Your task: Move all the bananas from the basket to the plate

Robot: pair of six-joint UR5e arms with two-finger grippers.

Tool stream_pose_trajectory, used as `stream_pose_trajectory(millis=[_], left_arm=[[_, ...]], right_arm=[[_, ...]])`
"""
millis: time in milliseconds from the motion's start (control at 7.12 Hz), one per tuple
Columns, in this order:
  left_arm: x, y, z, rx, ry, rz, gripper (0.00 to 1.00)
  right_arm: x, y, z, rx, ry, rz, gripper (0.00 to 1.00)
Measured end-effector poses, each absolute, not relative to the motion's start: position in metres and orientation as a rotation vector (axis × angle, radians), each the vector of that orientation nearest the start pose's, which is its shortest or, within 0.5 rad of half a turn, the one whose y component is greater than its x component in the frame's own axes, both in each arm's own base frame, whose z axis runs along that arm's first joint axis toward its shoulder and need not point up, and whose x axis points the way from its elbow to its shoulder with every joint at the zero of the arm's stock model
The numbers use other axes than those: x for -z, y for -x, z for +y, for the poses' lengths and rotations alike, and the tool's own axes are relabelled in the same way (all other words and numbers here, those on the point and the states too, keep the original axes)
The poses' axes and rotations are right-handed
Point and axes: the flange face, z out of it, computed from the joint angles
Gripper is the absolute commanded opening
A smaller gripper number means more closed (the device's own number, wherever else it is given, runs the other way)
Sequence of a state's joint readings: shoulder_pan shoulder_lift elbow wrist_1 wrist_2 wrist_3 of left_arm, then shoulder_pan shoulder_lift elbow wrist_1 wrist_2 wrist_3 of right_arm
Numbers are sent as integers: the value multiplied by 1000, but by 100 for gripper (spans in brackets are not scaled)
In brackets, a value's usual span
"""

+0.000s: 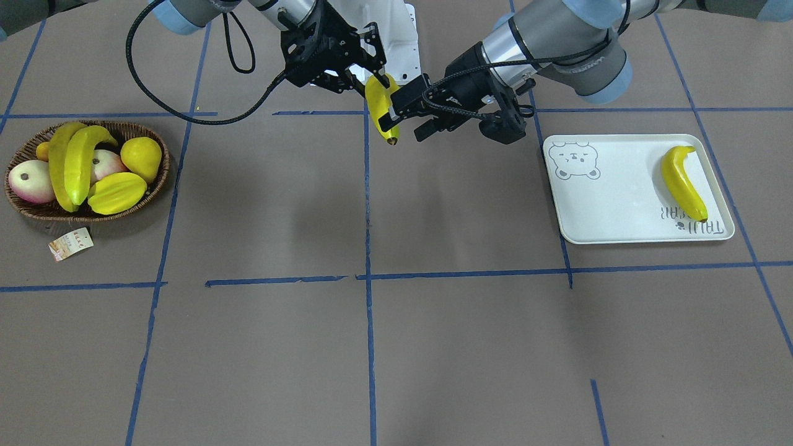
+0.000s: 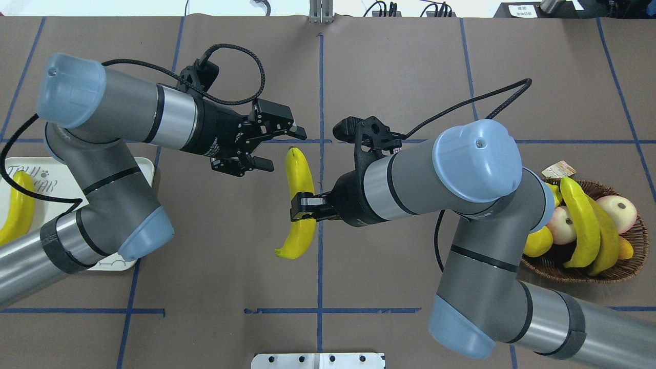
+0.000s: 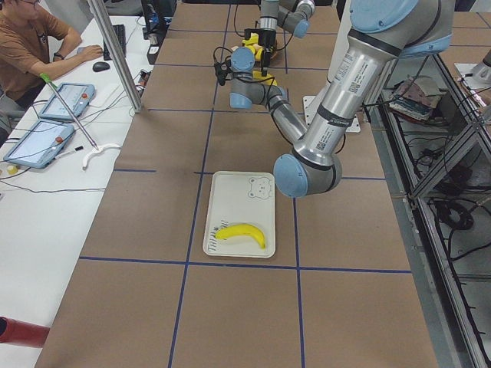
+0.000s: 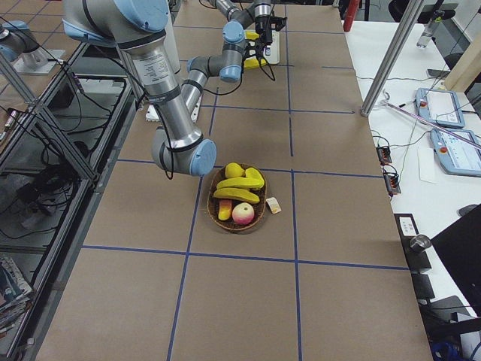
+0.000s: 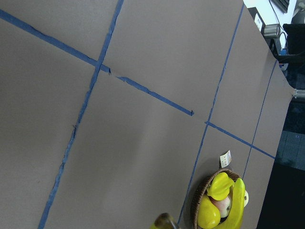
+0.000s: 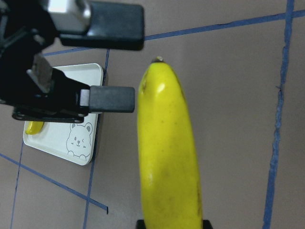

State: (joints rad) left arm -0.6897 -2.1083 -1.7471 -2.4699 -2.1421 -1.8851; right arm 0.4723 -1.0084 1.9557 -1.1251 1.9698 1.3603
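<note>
My right gripper [image 2: 303,207] is shut on the middle of a yellow banana [image 2: 300,174] and holds it above the table's centre; it also shows in the front view [image 1: 373,79]. My left gripper [image 2: 279,148] is open right beside that banana's dark tip, its fingers [image 6: 112,99] just short of it, not around it. One banana [image 1: 681,183] lies on the pale bear-print plate [image 1: 619,198]. Two bananas [image 1: 71,164] lie in the wicker basket [image 1: 165,170]. The plate [image 2: 56,179] is partly hidden under my left arm in the overhead view.
The basket also holds a starfruit [image 1: 118,192], a plump yellow fruit [image 1: 141,156] and two peaches [image 1: 31,181]. Its paper tag [image 1: 71,243] lies on the table. Blue tape lines cross the brown table. An operator sits at a side desk [image 3: 38,42].
</note>
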Motion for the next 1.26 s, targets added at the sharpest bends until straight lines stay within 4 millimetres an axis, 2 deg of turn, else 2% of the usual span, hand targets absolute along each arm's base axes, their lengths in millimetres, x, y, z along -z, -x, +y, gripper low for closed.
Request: stream_pose_trajectory(millis=[140,421,562,702,843,983,1264], left_arm=[[-167,-414,-434,310,147,1609,95],[-168,-427,-425,296,162,1604,81],[-167,-431,-420,289,167,1605,51],[-167,-431,-418,284,169,1609,4],[-167,-430,-415,278,167,1614,0],[-167,-428,-414,273,164,1617,0],[-166,-428,-412,265,159,1620,0]], right_arm=[[-119,459,-340,62,-147,-1403,1],[-117,459,-339,64,-147,-1408,1],[-116,459,-339,64,-148,-1409,1],[-116,459,-339,64,-148,-1410,2],[-116,459,-339,65,-148,-1411,21],[-115,458,-339,65,-149,-1413,99],[-114,456,-340,59,-148,-1415,100]])
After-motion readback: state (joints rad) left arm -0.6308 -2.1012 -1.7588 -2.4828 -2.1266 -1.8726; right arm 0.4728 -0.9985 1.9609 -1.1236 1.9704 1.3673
